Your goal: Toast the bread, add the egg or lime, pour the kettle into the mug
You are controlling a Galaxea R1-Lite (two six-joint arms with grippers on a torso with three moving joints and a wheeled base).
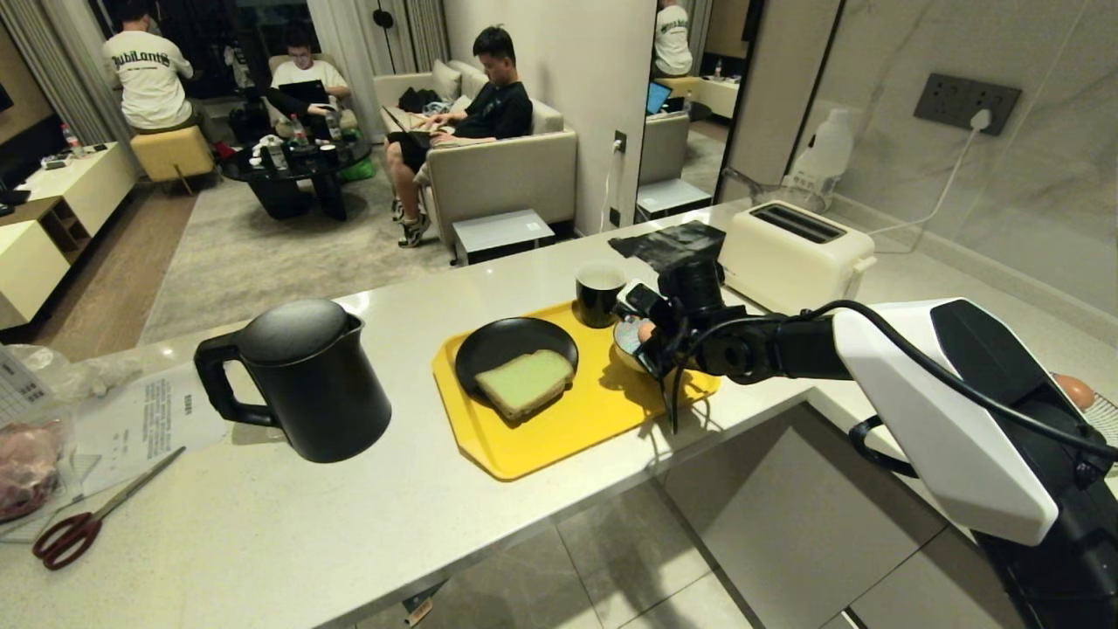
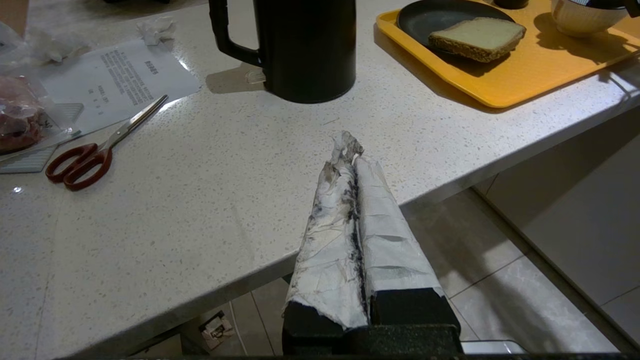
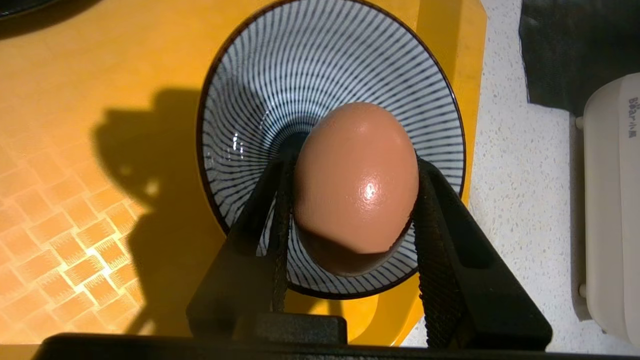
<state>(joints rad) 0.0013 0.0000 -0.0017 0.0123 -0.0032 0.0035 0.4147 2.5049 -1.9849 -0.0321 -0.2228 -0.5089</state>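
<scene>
My right gripper (image 3: 355, 165) is shut on the brown egg (image 3: 356, 180), holding it just above the blue-striped bowl (image 3: 240, 75) at the right end of the yellow tray (image 1: 559, 428). The head view shows the same gripper (image 1: 651, 336) with the egg (image 1: 645, 332) over the bowl (image 1: 624, 342). The pale green bread (image 1: 524, 383) lies on a black plate (image 1: 502, 341) on the tray. The black mug (image 1: 599, 293) stands at the tray's far edge. The black kettle (image 1: 306, 376) is to the left on the counter. No lime is in view. My left gripper (image 2: 347, 145), wrapped in white tape, is shut and parked by the counter's near edge.
A white toaster (image 1: 795, 253) stands behind the tray, with a black cloth (image 1: 668, 240) beside it. Another egg (image 1: 1076, 390) lies at the far right. Red-handled scissors (image 1: 79, 524) and papers (image 1: 148, 419) are at the counter's left. People sit in the room beyond.
</scene>
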